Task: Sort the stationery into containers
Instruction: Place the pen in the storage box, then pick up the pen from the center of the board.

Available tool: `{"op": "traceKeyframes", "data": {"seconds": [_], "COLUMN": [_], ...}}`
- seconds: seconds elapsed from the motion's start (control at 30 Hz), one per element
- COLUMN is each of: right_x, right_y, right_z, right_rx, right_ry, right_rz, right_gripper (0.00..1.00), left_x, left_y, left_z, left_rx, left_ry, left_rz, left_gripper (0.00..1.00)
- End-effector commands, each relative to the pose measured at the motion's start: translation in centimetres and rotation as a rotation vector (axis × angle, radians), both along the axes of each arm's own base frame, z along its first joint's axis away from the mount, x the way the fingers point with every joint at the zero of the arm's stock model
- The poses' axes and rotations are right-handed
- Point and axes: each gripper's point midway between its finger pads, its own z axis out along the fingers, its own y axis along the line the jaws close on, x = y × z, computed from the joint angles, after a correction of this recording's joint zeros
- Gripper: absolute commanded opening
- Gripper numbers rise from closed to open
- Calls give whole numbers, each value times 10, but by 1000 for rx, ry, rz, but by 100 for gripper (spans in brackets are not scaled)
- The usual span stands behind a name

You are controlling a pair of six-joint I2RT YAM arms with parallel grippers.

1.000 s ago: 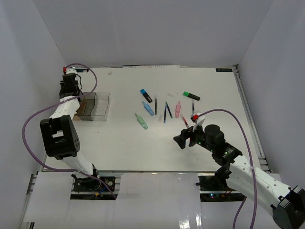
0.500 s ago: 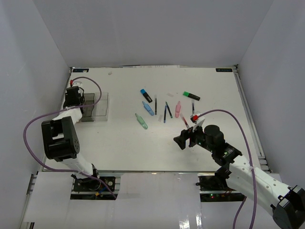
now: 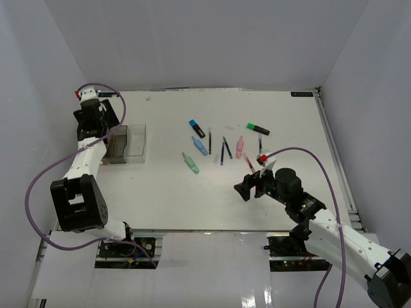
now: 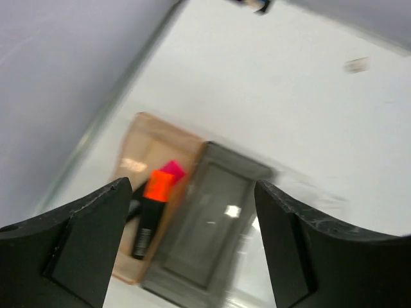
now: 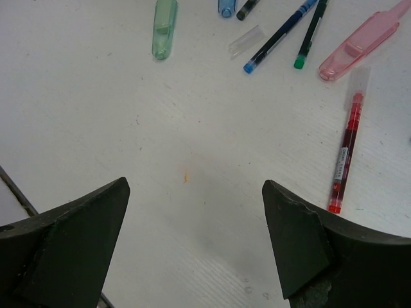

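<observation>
Left jaws wide near amber box [image 4: 138, 149]

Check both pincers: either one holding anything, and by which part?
Nothing is held. The left pincer stands open above the amber box with an orange-capped highlighter inside; the right pincer stands open over the table near the red pen.

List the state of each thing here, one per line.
Left gripper, open, empty.
Right gripper, open, empty.
Amber box, holds orange-capped highlighter and pink-capped highlighter.
Grey box, looks empty.
Red pen, lying loose on the table.
Green-capped highlighter, lying loose on the table.
</observation>
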Motion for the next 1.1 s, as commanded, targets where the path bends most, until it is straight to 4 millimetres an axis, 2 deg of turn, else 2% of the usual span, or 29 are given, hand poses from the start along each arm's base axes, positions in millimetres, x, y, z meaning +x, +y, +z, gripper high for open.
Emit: {"op": "traceKeyframes", "data": {"seconds": [0.0,0.03,0.07,0.13,0.17,0.2,0.23,0.27,0.33,0.37,0.4,0.43,0.47,0.53,0.6,0.63,0.67,0.73,0.83,0.87,1.07], "right_x": [6,7,7,8,9,9,9,9,10,10,10,10,10,9,9,9,9,9,9,9,9], "right_y": [3,3,2,2,2,1,1,1,0,0,0,-1,-2,-2,-2,-3,-3,-3,-2,-2,-3], "right_z": [8,7,7,4,3,2,2,1,0,0,0,-1,-1,-2,-3,-3,-2,-2,-3,-3,-3], "right_rx": [11,8,5,-3,-6,-7,-9,-10,-16,-15,-16,-17,-18,-17,-18,-17,-15,-16,-18,-19,-17], "right_ry": [-38,-36,-37,-30,-28,-25,-24,-26,-24,-23,-22,-24,-24,-21,-24,-25,-27,-28,-24,-23,-25], "right_rz": [-5,-8,-11,-13,-16,-18,-19,-19,-29,-31,-29,-30,-34,-34,-36,-38,-36,-36,-33,-33,-36], "right_gripper": [90,90,90,90,90,90,90,90,90,90,90,90,90,90,90,90,90,90,90,90,90], "left_x": [11,13,13,21,19,25,31,32,46,46,51,62,63,80,85,89,94,100,104,104,109], "left_y": [-76,-92,-132,-162,-187,-200,-214,-236,-257,-273,-280,-292,-306,-321,-332,-337,-345,-350,-364,-368,-370], "left_z": [48,49,47,47,41,26,31,24,8,0,-4,-17,-24,-40,-54,-72,-68,-76,-93,-105,-131], "left_rx": [-216,-229,-260,-297,-334,-346,-365,-376,-395,-392,-395,-387,-381,-360,-346,-336,-344,-341,-342,-333,-289], "left_ry": [-141,-139,-125,-116,-96,-60,-67,-46,-24,-7,-8,8,22,36,64,90,77,76,93,110,136], "left_rz": [-81,-100,-141,-158,-151,-149,-156,-180,-158,-166,-147,-145,-155,-143,-136,-134,-141,-135,-142,-144,-126], "left_gripper": [89,90,91,96,98,98,98,98,98,98,98,98,98,96,95,95,95,93,91,91,85]}}
